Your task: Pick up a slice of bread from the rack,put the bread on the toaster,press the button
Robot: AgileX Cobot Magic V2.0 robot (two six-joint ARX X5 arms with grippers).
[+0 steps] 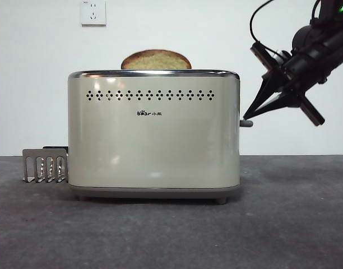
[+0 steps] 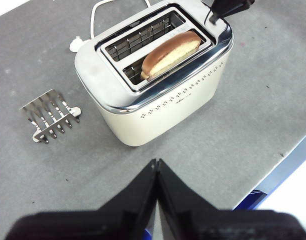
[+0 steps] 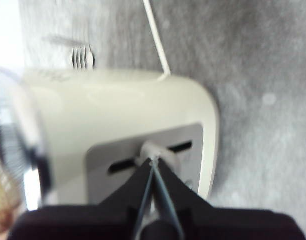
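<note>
Atop toaster (image 1: pixel 153 131): slice of bread (image 1: pixel 156 60) on edge, lengthwise along slot; right gripper (image 1: pixel 248 118) pinched closed at button (image 1: pixel 247 123); left gripper (image 2: pixel 157 165) closed, empty.

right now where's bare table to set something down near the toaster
Bare table lies in front of the toaster, and a smaller patch between the rack and the left gripper. It is crowded at the button end, where the right gripper sits shut on top of it, and behind, where the cord runs.
</note>
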